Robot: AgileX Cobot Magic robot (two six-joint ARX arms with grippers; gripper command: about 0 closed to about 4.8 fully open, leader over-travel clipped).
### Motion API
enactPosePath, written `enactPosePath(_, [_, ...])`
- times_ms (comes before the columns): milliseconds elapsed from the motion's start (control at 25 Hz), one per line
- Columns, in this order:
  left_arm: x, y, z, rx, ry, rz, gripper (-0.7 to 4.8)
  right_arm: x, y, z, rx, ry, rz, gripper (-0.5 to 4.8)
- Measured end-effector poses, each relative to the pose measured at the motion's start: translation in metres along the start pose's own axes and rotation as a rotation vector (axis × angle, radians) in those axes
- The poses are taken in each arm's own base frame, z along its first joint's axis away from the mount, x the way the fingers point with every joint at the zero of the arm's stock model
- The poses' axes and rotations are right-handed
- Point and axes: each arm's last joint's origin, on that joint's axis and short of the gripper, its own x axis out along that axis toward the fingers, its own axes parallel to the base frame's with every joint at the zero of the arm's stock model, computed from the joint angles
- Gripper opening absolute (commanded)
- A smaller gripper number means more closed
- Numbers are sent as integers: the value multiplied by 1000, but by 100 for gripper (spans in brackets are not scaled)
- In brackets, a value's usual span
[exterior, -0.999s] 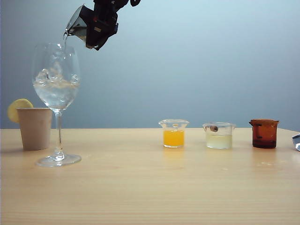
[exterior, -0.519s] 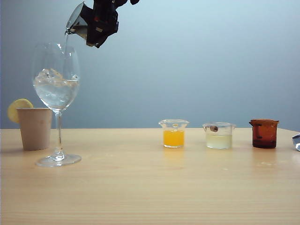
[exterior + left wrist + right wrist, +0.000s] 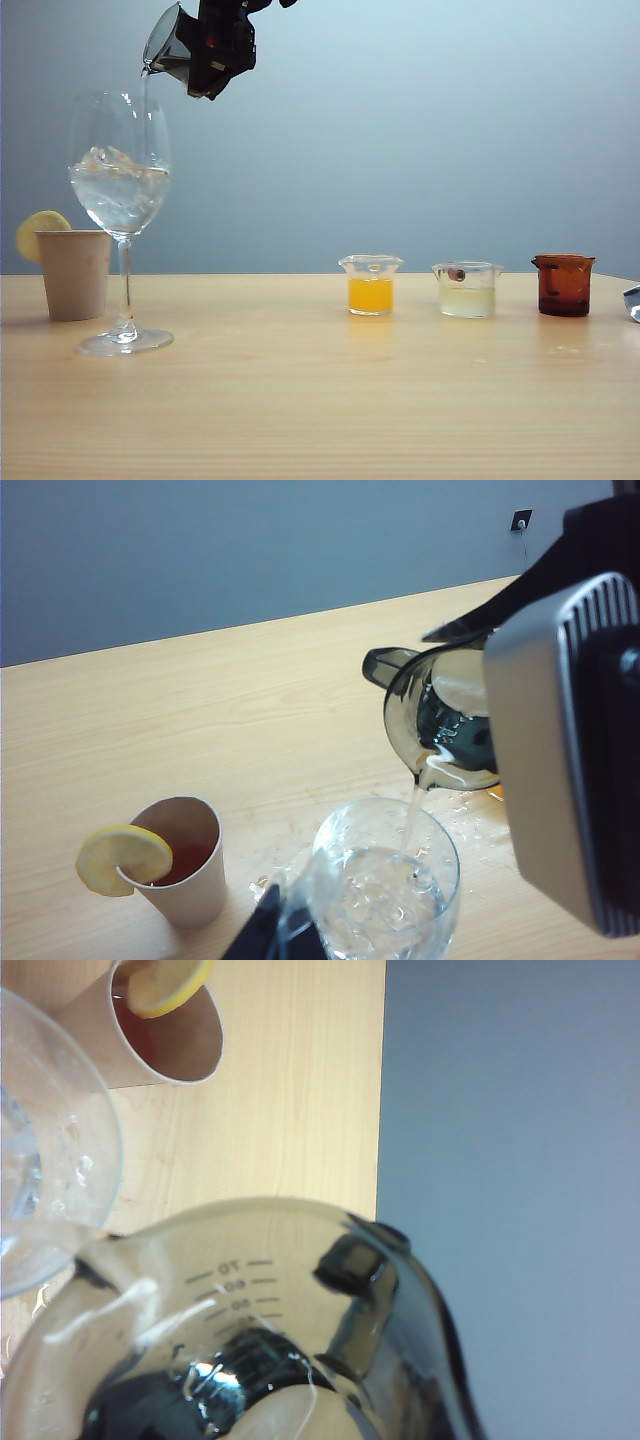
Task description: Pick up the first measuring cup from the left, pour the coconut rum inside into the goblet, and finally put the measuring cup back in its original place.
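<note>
My right gripper (image 3: 207, 47) hangs high at the upper left, shut on the first measuring cup (image 3: 165, 42), a smoky grey beaker tipped lip-down over the goblet (image 3: 120, 190). In the left wrist view a thin stream of coconut rum (image 3: 411, 815) runs from the cup (image 3: 440, 715) into the goblet's bowl (image 3: 385, 880), which holds clear liquid. The right gripper's grey body (image 3: 565, 750) stands beside the cup. In the right wrist view the cup (image 3: 250, 1310) fills the foreground beside the goblet rim (image 3: 60, 1160). Only a dark sliver of my left gripper (image 3: 275, 935) shows, next to the goblet.
A beige paper cup with a lemon slice (image 3: 73, 270) stands left of the goblet. Right of centre stand a cup of orange liquid (image 3: 371, 285), a cup of pale yellowish liquid (image 3: 467, 290) and an amber-brown cup (image 3: 563, 285). Wet droplets (image 3: 270, 865) lie by the goblet.
The measuring cup has tipped a little steeper. The stream into the goblet has thinned and the splashing in the bowl has calmed.
</note>
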Motion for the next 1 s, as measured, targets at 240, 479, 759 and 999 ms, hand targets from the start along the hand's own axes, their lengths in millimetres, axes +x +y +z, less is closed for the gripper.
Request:
enactPosePath(240, [0,0,0,0,0,0,-5,0,0,0,-22,21,-11,238])
enactPosePath(479, [0,0,0,0,0,0,-5,0,-2,0,-33,36,-36,238])
enactPosePath(759, [0,0,0,0,0,0,-5,-3,-1,12,-52,-2,-67,238])
enactPosePath(999, [0,0,0,0,0,0,-5,-3,-1,12,-101,-1,-67,238])
